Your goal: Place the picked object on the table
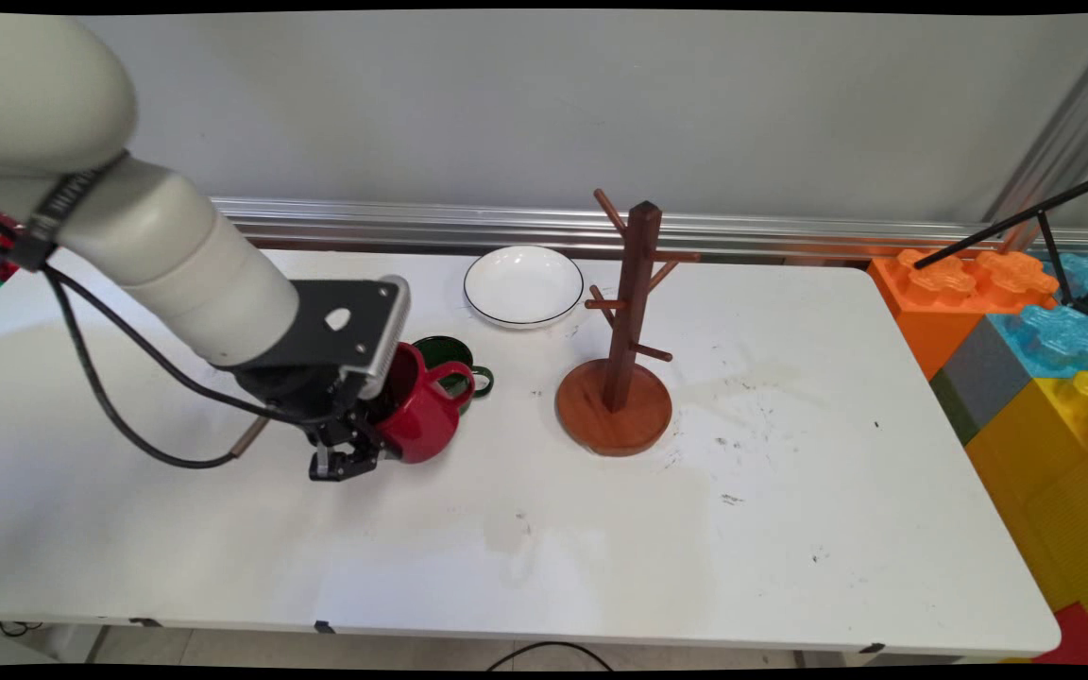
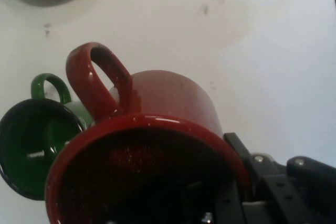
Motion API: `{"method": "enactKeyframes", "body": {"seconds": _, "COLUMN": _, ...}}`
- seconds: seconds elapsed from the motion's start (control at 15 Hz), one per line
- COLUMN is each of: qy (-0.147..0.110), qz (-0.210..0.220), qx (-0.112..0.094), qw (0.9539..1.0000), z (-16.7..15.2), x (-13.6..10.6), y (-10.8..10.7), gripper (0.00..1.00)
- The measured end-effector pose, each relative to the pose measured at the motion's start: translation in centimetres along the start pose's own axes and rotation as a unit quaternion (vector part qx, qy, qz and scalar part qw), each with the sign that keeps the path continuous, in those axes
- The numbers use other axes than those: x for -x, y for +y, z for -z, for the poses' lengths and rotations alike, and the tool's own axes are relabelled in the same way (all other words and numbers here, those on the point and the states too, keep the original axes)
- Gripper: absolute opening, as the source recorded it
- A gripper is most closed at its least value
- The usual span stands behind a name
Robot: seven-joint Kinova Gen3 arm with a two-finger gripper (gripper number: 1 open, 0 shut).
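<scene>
My gripper is shut on the wall of a red mug, one finger inside it and the other outside. The mug is tilted, its mouth towards the hand and its handle up and to the right. In the hand view the red mug fills the lower middle, and the outer finger lies against its right side. Just behind it, a dark green mug stands on the table; the hand view shows the green mug at the left.
A wooden mug tree on a round base stands right of the mugs. A white plate lies near the table's far edge. Large coloured toy blocks are stacked beyond the right edge of the table. Black cables hang from the arm.
</scene>
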Motion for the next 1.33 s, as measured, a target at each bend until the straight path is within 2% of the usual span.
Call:
{"method": "enactKeyframes", "body": {"seconds": 0.47, "qy": -0.039, "qz": -0.02, "qx": 0.014, "qw": 0.9989, "z": -4.3, "x": -1.5, "y": -0.4, "gripper": 0.0}}
{"method": "enactKeyframes", "body": {"seconds": 0.8, "qy": -0.064, "qz": -0.015, "qx": 0.023, "qw": 0.9976, "z": -7.1, "x": -2.4, "y": -0.7, "gripper": 0.0}}
{"method": "enactKeyframes", "body": {"seconds": 1.33, "qy": -0.082, "qz": 0.0, "qx": 0.034, "qw": 0.9961, "z": -9.7, "x": -3.7, "y": -1.1, "gripper": 0.0}}
